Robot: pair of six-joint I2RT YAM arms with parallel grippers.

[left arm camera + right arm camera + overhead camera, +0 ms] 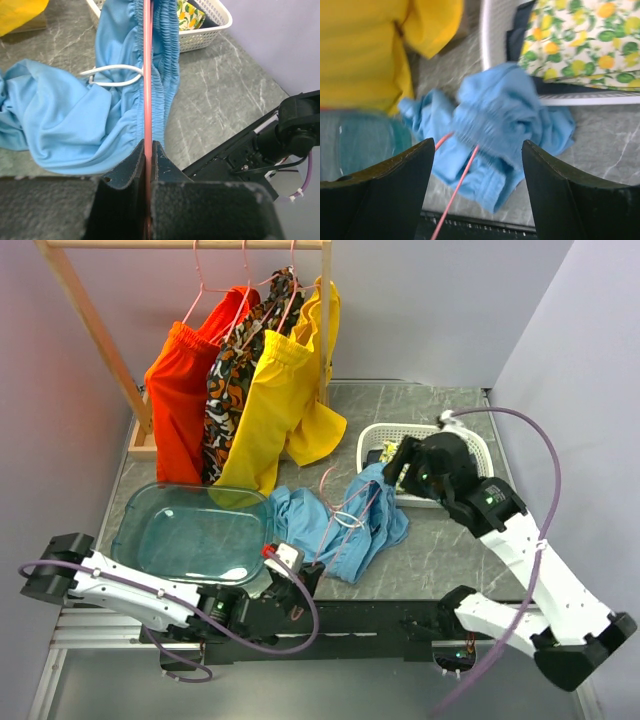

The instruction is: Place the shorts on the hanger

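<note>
Jaws: left clamps one hanger (pixel 147 75) | right apart | one shorts (pixel 60 115) (seemingly threaded)

I see sky-blue shorts (pixel 300 515) with a white drawstring (pixel 87 74), a pink hanger (pixel 147 75), a white basket (pixel 372 437), yellow-green lemon-print cloth (pixel 580 40), a translucent teal basin (pixel 190 530), a grey marbled surface (pixel 440 540)

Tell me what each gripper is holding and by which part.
The left gripper is shut on the pink hanger, pinching a straight stretch of its wire at the edge of the shorts. The right gripper is open, holding nothing.
</note>
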